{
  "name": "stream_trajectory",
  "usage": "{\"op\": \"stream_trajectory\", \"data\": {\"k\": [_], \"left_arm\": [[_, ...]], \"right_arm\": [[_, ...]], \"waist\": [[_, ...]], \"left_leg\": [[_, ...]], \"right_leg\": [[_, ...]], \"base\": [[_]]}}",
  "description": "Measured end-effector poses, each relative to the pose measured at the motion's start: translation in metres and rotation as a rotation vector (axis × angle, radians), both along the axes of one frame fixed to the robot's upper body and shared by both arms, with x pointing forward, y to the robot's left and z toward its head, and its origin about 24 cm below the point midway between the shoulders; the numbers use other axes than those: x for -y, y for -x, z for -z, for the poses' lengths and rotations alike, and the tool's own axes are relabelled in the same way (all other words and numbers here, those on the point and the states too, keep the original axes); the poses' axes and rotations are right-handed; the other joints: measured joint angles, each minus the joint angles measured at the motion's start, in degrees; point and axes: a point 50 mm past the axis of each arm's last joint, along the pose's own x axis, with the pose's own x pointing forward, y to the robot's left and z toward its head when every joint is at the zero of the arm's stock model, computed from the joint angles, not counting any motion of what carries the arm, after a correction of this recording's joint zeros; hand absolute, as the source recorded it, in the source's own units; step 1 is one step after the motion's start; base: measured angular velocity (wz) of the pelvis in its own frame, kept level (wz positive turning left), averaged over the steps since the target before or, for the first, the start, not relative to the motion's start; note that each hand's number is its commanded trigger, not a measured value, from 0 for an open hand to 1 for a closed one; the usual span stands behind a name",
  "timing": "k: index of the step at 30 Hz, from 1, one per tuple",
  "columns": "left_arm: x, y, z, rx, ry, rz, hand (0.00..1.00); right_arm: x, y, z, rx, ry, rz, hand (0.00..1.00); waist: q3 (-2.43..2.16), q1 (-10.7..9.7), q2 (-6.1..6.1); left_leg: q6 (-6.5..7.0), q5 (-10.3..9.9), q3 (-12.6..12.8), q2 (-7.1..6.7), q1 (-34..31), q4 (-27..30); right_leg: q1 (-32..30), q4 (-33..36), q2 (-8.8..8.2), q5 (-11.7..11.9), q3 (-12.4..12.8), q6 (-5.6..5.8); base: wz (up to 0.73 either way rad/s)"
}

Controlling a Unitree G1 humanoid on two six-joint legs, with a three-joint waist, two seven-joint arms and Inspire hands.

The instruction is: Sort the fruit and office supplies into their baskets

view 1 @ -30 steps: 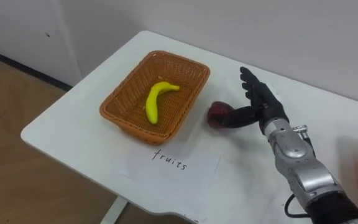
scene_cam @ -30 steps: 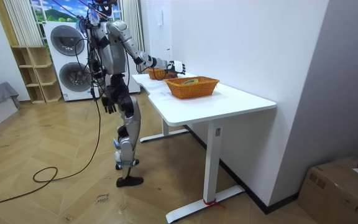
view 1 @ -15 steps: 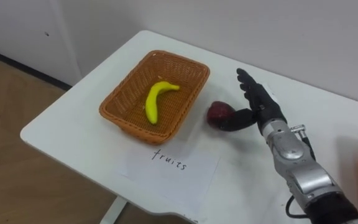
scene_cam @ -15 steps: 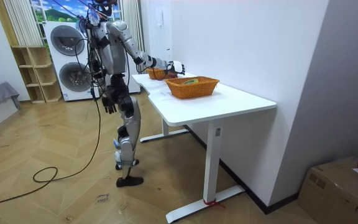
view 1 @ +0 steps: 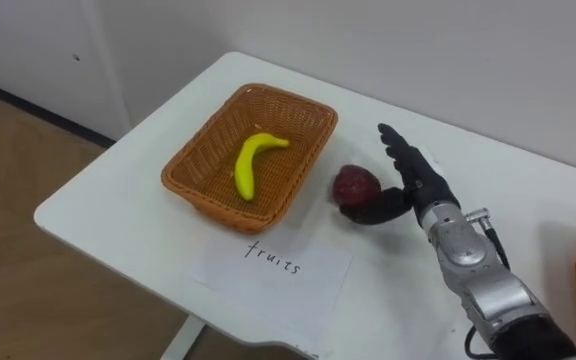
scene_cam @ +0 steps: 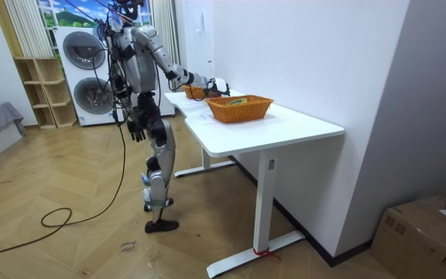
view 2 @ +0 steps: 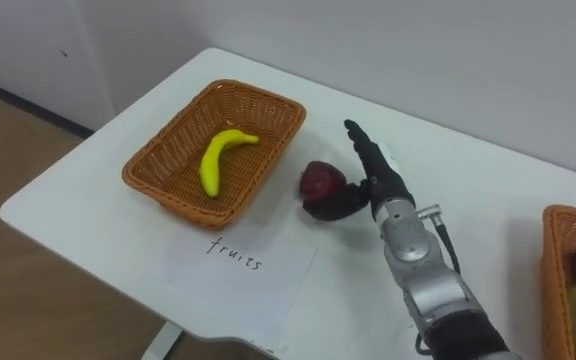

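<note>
- The right hand [view 1: 415, 188] lies low over the white worktop [view 1: 128, 200], just right of a dark red fruit [view 1: 353, 184].
- Its fingers [view 1: 398, 150] are straight and spread, pointing far and slightly left, and they stand clear of the fruit. Only the thumb reaches left along the fruit's near side and touches it, so the hand is not closed around the fruit.
- The fruit sits on the worktop just right of the fruit basket [view 1: 183, 185], nearer its far right corner. It is round, so no long axis can be told.
- A banana [view 1: 251, 162] lies inside this basket. Its long axis runs from near left to far right, with the thin end toward the far right.
- A sheet of paper [view 1: 273, 265] with handwriting lies on the worktop near the basket's near side.
- A second basket [view 2: 568, 225] sits at the right edge, well apart from the fruit.
- In the room view the robot stands at the worktop's long side with its right arm stretched over it. The left hand [scene_cam: 135, 129] hangs by its hip, and its fingers cannot be made out.
</note>
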Motion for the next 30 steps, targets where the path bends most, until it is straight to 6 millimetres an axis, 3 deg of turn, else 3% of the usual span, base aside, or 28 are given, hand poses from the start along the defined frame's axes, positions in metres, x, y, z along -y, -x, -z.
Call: {"op": "stream_trajectory", "data": {"k": [8, 22, 30], "left_arm": [[-0.0003, 0.0006, 0.0, -0.011, 0.018, 0.002, 0.0], [-0.0027, -0.0022, -0.0005, -0.009, 0.023, 0.002, 0.0], [-0.003, -0.0074, -0.0015, 0.01, 0.021, 0.005, 0.0]], "right_arm": [[0.0018, 0.001, 0.0031, 0.0, 0.122, -0.033, 0.0], [0.0025, 0.0022, 0.0063, -0.017, 0.158, -0.055, 0.0], [0.0034, 0.0007, 0.006, -0.024, 0.178, -0.056, 0.0]], "waist": [[0.3, 0.5, -0.67], [0.52, 2.4, -1.69], [0.74, 2.9, -1.61]], "left_leg": [[0.0, 0.0, -0.1, -0.04, -0.2, 0.0], [0.01, 0.0, -0.2, -0.03, -0.1, 0.1], [0.04, -0.1, -0.3, -0.11, -0.6, 0.2]], "right_leg": [[-0.4, 0.0, -0.01, 0.0, -0.2, 0.0], [-0.3, 0.0, -0.05, 0.0, -0.5, 0.01], [-0.4, 0.1, -0.06, 0.0, -0.6, 0.01]], "base": [[0.0], [0.0], [0.0]]}}
